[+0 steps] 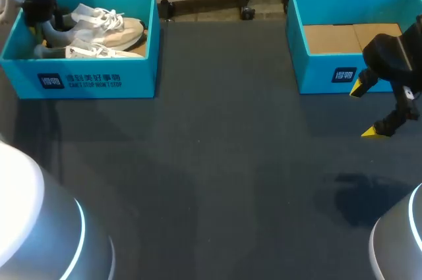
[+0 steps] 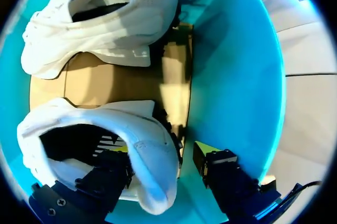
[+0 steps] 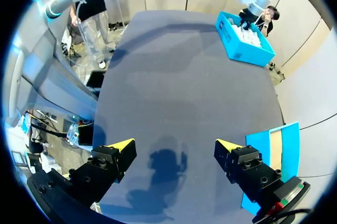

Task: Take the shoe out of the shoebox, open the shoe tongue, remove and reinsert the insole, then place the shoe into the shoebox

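Observation:
A pair of white shoes (image 1: 109, 29) lies in the teal shoebox (image 1: 99, 81) at the table's far left. My left gripper (image 1: 49, 41) is down inside that box at its left end. In the left wrist view it (image 2: 160, 163) straddles the heel of the nearer shoe (image 2: 142, 129): one finger sits inside the shoe's opening, the other outside, a small gap off the heel, so the gripper is open. The second shoe (image 2: 105, 29) lies ahead of it. My right gripper (image 1: 366, 110) hangs open and empty over the table at the right.
A second teal box (image 1: 330, 76) with a bare cardboard floor stands at the far right, just behind my right gripper (image 3: 174, 147). In the right wrist view the shoebox (image 3: 245, 50) is far ahead across the dark table (image 1: 217, 161).

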### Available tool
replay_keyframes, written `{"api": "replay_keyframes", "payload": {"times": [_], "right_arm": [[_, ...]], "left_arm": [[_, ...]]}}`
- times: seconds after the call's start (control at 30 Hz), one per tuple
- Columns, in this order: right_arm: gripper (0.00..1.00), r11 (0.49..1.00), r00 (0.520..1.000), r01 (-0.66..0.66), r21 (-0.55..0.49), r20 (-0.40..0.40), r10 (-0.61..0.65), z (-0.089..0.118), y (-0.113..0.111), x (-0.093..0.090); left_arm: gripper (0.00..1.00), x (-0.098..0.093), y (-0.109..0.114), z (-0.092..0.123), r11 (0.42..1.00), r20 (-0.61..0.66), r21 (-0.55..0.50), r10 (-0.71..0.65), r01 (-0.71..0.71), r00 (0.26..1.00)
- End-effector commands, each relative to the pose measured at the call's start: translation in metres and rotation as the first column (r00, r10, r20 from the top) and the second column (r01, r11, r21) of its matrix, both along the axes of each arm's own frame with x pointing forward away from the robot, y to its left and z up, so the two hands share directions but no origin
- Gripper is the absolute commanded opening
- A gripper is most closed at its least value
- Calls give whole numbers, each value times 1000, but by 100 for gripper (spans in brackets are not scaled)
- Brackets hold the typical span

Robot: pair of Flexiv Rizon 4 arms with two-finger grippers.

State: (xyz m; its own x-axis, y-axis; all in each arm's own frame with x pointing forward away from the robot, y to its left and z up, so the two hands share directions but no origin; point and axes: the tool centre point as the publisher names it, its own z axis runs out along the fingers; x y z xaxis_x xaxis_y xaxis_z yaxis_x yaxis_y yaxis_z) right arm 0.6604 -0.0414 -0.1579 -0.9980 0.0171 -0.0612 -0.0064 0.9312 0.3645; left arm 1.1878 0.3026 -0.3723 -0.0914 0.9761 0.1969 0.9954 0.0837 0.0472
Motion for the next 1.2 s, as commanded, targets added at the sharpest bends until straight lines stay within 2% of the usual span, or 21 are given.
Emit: {"api": "replay_keyframes", "payload": {"times": [0.03,0.43,0.77,0.83,0.87,0.9,1.2], "right_arm": [[100,1000,1000,-1,-3,-5,1,0,1,3],[100,1000,1000,-1,-3,-5,1,0,1,3],[100,1000,1000,-1,-3,-5,1,0,1,3],[100,1000,1000,-1,-3,-5,1,0,1,3],[100,1000,1000,-1,-3,-5,1,0,1,3],[100,1000,1000,-1,-3,-5,1,0,1,3],[100,1000,1000,-1,-3,-5,1,0,1,3]], "left_arm": [[61,-2,-3,11,1000,-6,-12,-8,8,1000],[63,-6,-16,54,996,3,-77,-41,41,999],[66,-25,-23,88,988,5,-140,-64,64,998],[71,-30,-23,95,987,-3,-150,-62,61,998],[81,-32,-23,98,987,-6,-149,-55,54,998],[100,-35,-23,102,987,-10,-154,-52,50,999],[100,-35,-23,102,987,-10,-154,-52,50,999]]}}
